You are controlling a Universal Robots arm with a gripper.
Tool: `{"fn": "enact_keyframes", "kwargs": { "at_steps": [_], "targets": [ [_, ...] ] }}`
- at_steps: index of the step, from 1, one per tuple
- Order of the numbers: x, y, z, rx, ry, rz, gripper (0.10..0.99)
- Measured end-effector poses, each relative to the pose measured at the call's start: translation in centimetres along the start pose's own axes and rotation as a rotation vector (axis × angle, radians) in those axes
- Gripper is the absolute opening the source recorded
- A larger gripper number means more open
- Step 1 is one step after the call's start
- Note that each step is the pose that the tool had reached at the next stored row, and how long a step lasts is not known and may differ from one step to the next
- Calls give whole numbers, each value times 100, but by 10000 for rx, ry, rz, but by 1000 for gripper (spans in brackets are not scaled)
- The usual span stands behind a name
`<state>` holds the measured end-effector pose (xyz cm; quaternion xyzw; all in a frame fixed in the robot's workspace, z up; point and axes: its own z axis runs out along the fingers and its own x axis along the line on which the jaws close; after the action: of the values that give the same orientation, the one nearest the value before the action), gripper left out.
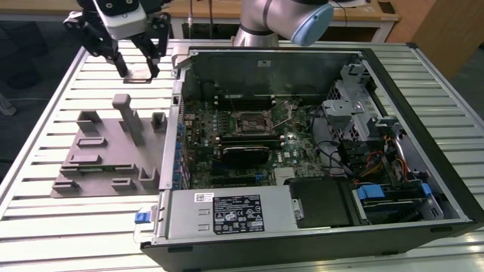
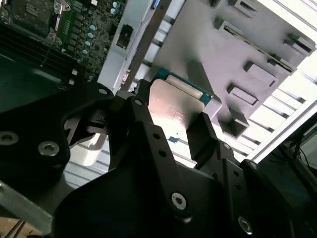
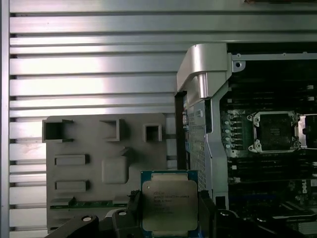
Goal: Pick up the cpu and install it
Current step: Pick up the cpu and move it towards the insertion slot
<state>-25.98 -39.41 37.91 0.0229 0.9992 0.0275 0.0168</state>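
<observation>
The cpu [image 3: 170,204] is a flat square chip with a silvery metal top and a green rim. My gripper [image 3: 170,218] is shut on it, with one black finger on each side. In the second wrist view the cpu [image 2: 176,104] sits between the two fingers [image 2: 143,119]. In the exterior view my gripper [image 1: 138,72] hangs over the slatted table at the far left, just behind the grey plate [image 1: 106,153], with the pale cpu [image 1: 139,75] at its fingertips. The open processor socket [image 1: 250,120] on the motherboard lies inside the case; the first wrist view also shows this socket [image 3: 275,131].
The open computer case [image 1: 318,226] takes up the exterior view's right, its metal wall [image 3: 198,74] standing between my gripper and the motherboard. The grey plastic plate [image 3: 106,163] with upright blocks lies on the slatted table [image 1: 45,226]. A black ribbed module [image 1: 243,148] sits below the socket.
</observation>
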Motion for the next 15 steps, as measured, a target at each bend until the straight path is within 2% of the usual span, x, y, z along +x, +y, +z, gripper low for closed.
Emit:
{"fn": "enact_keyframes", "kwargs": {
  "at_steps": [15],
  "targets": [
    [-368, 21, 13, 0, 1, 0, 541]
  ]
}}
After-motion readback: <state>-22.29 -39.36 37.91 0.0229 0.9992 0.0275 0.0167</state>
